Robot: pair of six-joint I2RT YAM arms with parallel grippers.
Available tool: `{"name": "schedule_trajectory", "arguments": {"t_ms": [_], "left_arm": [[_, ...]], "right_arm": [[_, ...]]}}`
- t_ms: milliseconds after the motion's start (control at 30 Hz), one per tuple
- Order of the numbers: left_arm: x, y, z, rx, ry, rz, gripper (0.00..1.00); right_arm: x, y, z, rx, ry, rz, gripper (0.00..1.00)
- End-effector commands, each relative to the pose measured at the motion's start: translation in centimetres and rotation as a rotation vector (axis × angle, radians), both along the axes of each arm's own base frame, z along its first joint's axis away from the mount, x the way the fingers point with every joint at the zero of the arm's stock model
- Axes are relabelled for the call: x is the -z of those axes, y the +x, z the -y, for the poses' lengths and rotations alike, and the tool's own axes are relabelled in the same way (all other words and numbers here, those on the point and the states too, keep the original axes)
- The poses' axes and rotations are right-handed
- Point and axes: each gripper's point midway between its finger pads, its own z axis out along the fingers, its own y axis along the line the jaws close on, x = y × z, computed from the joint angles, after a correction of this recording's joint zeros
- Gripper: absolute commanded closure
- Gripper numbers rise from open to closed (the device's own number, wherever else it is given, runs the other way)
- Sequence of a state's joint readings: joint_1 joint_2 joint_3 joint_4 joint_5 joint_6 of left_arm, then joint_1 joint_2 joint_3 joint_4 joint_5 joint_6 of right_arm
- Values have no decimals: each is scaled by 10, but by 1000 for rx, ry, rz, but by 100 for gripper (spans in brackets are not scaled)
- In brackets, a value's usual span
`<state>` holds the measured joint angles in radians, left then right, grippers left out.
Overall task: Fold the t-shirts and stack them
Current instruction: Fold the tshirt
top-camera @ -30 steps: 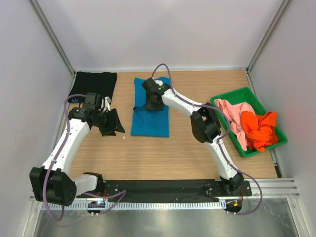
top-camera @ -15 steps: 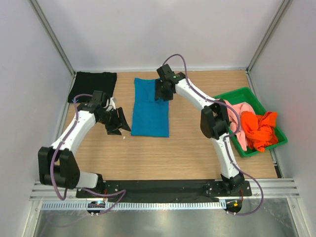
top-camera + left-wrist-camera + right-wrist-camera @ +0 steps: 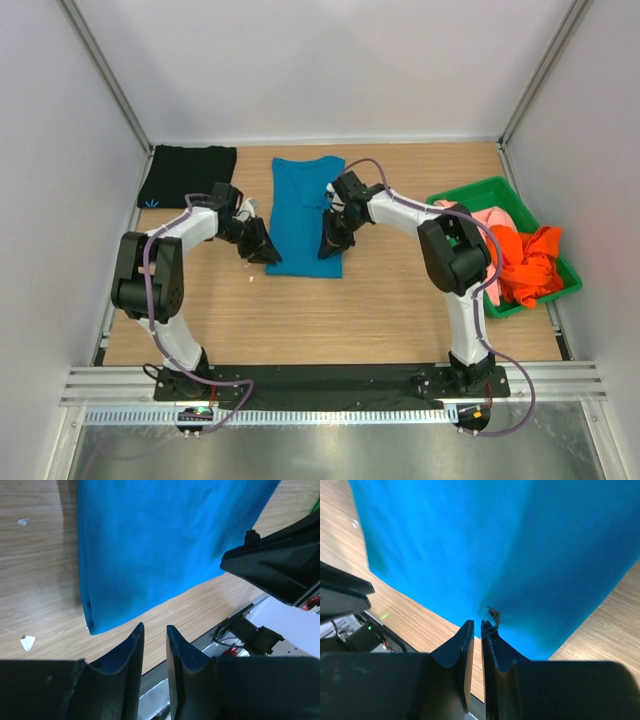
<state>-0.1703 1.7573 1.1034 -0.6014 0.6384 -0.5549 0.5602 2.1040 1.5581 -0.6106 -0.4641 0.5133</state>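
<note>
Black t-shirt far left, green tray right

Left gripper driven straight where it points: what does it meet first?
Probably the left gripper meets the teal-blue t-shirt close to its near left corner; depth is unclear.

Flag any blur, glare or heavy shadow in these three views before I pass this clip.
Top external: sharp, evenly lit, only soft shadows on the light wooden table, no glare on the teal-blue cloth t-shirt. Left wrist: shirt fairly crisp, the left gripper's black fingers underexposed. Right wrist: shirt soft and smeared, with a darker shadow band down its middle.
</note>
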Motion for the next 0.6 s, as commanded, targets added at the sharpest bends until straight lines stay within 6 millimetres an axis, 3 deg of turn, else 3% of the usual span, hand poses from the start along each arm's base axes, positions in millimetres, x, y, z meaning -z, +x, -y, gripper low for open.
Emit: {"name": "schedule_trajectory", "arguments": {"t_ms": [0,267,433,567], "left_arm": [[-2,7,9,13,-46,18,75],[55,-27,-13,-24,125,-135,75],[72,-56,-17,-11,195,-216,74],[75,-77,-18,-10,215,-239,74]], "right_arm": [[-20,0,-7,-23,103,32,82],[14,-18,22,28,74,-47,84],[35,-40,36,27,40,-89,83],[43,-56,48,39,22,-100,84]]}}
